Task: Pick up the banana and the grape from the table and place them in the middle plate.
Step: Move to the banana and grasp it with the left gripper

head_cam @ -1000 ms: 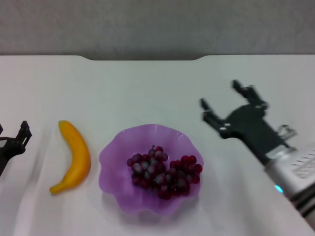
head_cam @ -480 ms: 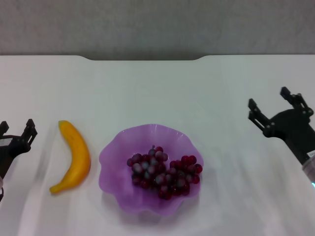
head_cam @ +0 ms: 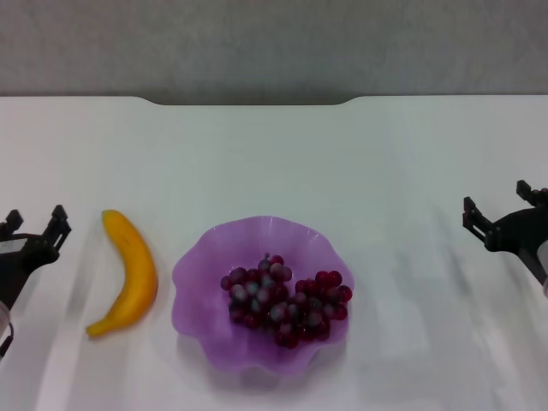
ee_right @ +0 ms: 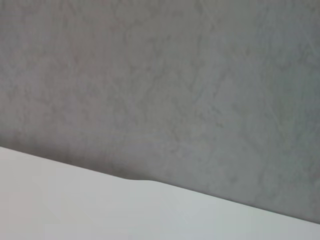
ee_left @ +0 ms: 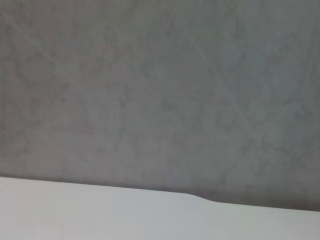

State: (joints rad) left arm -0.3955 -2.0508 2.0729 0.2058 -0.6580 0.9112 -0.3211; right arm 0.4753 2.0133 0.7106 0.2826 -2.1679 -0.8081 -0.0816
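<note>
In the head view the dark red-purple grape bunch [head_cam: 287, 305] lies inside the light-purple scalloped middle plate [head_cam: 205, 265]. The yellow banana [head_cam: 130, 272] lies on the white table [head_cam: 274, 163] just left of the plate. My left gripper [head_cam: 34, 224] is open and empty at the left edge, left of the banana. My right gripper [head_cam: 505, 205] is open and empty at the right edge, well right of the plate. Both wrist views show only the table's far edge and the grey wall.
The table's notched far edge [head_cam: 248, 103] runs along the back, with a grey wall [head_cam: 274, 43] behind it.
My right gripper has drawn back to the right, away from the plate, to the frame edge. My left gripper has moved slightly right, toward the banana. Grapes and banana have not moved.
</note>
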